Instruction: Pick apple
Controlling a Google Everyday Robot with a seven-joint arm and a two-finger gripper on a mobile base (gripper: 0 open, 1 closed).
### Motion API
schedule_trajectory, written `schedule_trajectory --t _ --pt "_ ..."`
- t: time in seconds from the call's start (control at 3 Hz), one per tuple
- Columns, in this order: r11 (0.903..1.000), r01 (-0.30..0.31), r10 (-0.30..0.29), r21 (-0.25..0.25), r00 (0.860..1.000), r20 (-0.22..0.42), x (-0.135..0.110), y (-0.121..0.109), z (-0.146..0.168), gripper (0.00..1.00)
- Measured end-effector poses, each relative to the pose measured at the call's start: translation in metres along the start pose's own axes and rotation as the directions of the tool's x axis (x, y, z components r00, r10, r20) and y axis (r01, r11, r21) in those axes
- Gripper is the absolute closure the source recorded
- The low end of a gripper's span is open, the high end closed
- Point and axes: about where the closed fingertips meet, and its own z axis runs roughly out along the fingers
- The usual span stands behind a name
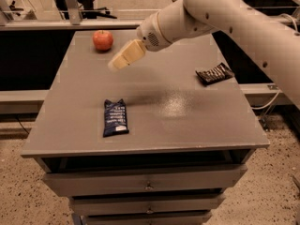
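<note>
A grey metal cabinet (187, 130) is standing in the centre of the view, its flat top showing a matte finish. Overhead light is producing a dull glare patch (176, 104) right of the top's centre. Three drawers (145, 183) are sitting stacked below the top, each carrying a small central pull. A speckled tan floor (23, 200) is surrounding the cabinet. A pale horizontal rail (47, 25) is running behind it, with dark space beneath. A low grey ledge (23, 96) is extending along the left side. A thin cable (263, 106) is hanging at the right. The gripper (123, 60) is hovering above the far-left part of the top.
</note>
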Motion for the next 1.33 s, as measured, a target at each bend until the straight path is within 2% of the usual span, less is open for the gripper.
schedule_trajectory --t 0.33,0.67,1.0,1.33 --pt "0.9972 -0.025 0.017 0.07 0.994 0.111 -0.012 -0.044 0.041 0.0" --pt "0.9883 -0.062 0.037 0.139 0.984 0.175 -0.013 -0.087 0.074 0.0" --pt "0.9766 -0.094 0.052 0.194 0.976 0.209 -0.012 -0.124 0.099 0.0" --pt "0.9664 -0.11 0.058 0.232 0.974 0.218 -0.011 -0.149 0.115 0.0"
